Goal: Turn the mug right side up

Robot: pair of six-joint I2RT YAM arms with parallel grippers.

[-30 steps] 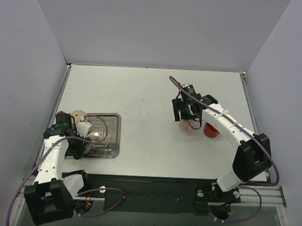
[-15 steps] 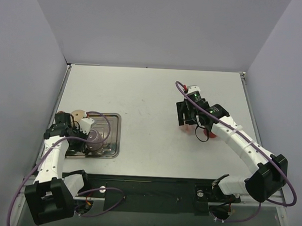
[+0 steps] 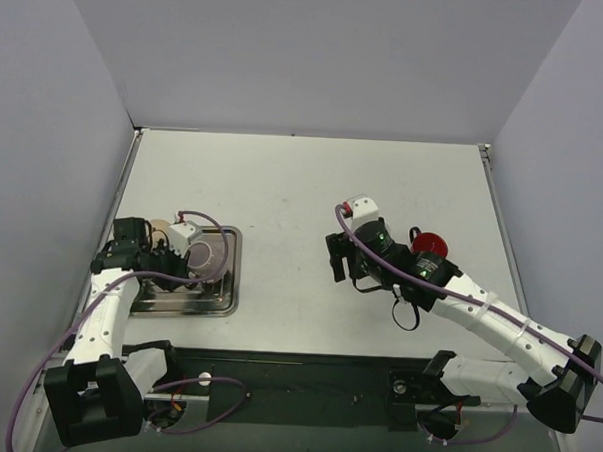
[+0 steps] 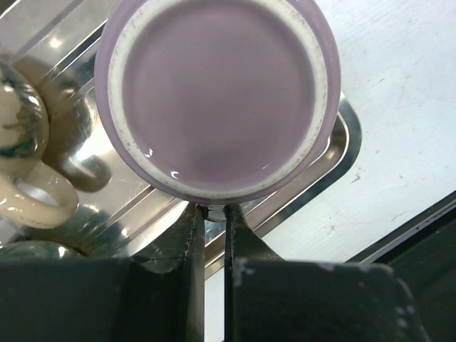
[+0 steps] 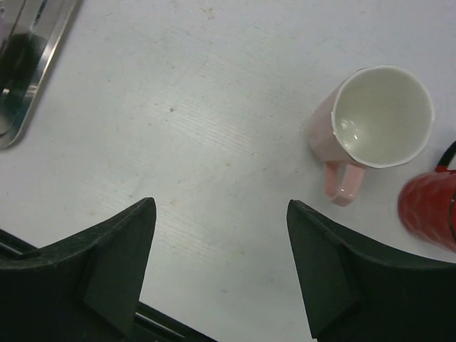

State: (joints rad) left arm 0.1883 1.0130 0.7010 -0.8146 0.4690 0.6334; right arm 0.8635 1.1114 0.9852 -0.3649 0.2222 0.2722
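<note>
1. The purple mug [image 4: 217, 92] is spotted over the metal tray [image 3: 216, 307] at the left side of the worktop [image 3: 283, 185]. Its pale-ringed base is turned squarely to the left wrist camera, and its mouth is faced away.
2. The left gripper [image 4: 211, 211] is seen right at the mug's near edge. Its jaws are drawn almost together, with only a thin slit left between them. The mug is pinched there, though the exact part gripped is hidden behind the mug's body.
3. From overhead, the purple mug is seen as a pale round face over the tray's right half. Whether the tray floor is touched cannot be told.
4. A beige mug [image 4: 21, 153] with dark markings is found in the same tray, beside the purple mug. Its looped handle is shown plainly in the left wrist view.
5. Over on the other side, the right gripper [image 5: 220, 208] is held above bare worktop, right of centre. Its jaws are partly open and nothing is caught between them.
6. The pink mug [image 5: 374, 117] is seen standing upright on the worktop, well apart from those jaws. Its white inside is open to the right wrist camera, and its handle is pointed toward the bottom of that view.
7. A red object [image 5: 431, 210] is set just beside the pink mug, with a small gap left between them. It is cut off by the right edge of the wrist view.
</note>
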